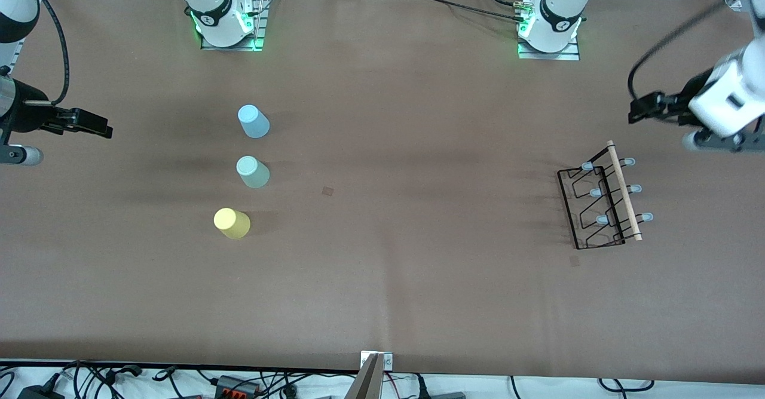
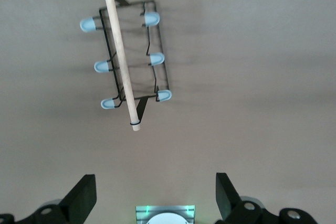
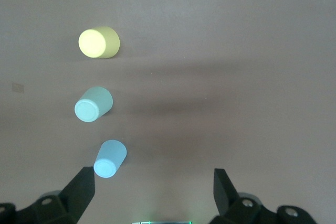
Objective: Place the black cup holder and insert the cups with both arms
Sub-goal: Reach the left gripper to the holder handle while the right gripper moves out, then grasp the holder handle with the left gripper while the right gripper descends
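Three cups (image 1: 253,172), one holder (image 1: 603,199)

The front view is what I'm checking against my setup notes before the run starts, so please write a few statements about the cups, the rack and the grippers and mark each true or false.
1. The yellow cup is the cup nearest the front camera. True.
2. The mint green cup sits on a peg of the black cup holder. False: it stands on the table between the yellow cup and the light blue cup, apart from the holder.
3. The holder lies toward the left arm's end of the table. True.
4. The left gripper is shut on the holder's wooden rod. False: its jaws are open and hold nothing.
5. The right gripper holds the light blue cup. False: it is open and apart from the cups.
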You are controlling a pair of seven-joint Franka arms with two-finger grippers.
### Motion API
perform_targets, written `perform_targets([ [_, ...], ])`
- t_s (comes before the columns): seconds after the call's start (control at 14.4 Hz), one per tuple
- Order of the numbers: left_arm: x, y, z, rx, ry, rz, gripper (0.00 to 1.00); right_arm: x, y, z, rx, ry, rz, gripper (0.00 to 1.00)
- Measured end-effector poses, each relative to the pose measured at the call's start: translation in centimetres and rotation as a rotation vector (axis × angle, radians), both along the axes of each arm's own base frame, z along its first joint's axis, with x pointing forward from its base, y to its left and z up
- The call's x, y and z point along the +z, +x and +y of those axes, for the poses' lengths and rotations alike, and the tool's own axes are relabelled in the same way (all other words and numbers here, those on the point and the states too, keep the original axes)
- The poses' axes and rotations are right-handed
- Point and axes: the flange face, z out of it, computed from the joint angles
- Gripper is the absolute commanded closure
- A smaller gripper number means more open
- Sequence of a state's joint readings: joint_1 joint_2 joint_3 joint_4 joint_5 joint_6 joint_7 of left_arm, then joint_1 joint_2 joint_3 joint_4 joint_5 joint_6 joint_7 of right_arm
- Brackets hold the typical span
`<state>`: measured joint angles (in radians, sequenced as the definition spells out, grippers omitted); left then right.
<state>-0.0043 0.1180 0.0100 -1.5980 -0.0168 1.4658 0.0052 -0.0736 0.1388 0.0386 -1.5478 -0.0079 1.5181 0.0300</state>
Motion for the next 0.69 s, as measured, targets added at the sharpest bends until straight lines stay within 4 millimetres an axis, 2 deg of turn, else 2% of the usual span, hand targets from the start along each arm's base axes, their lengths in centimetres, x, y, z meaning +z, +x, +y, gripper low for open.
perform_targets([
  [0.14,-3.8,1.6,1.9,0.035,0.001,0.040,0.00,-0.5,-0.1,0.0,0.000,0.000,0.012,0.00],
  [0.35,-9.3,4.8,4.8,0.080,0.006,-0.027,0.00,-1.2,-0.3,0.0,0.001,0.001,0.028,0.00],
  [0.49,-13.1,5.8,5.2,0.078,0.025,-0.088,0.00,-2.1,-0.2,0.3,0.005,0.002,0.030,0.00],
  [0.69,-17.7,5.5,5.0,0.071,0.032,-0.157,0.00,-4.9,0.3,1.5,0.025,0.002,-0.014,0.00],
])
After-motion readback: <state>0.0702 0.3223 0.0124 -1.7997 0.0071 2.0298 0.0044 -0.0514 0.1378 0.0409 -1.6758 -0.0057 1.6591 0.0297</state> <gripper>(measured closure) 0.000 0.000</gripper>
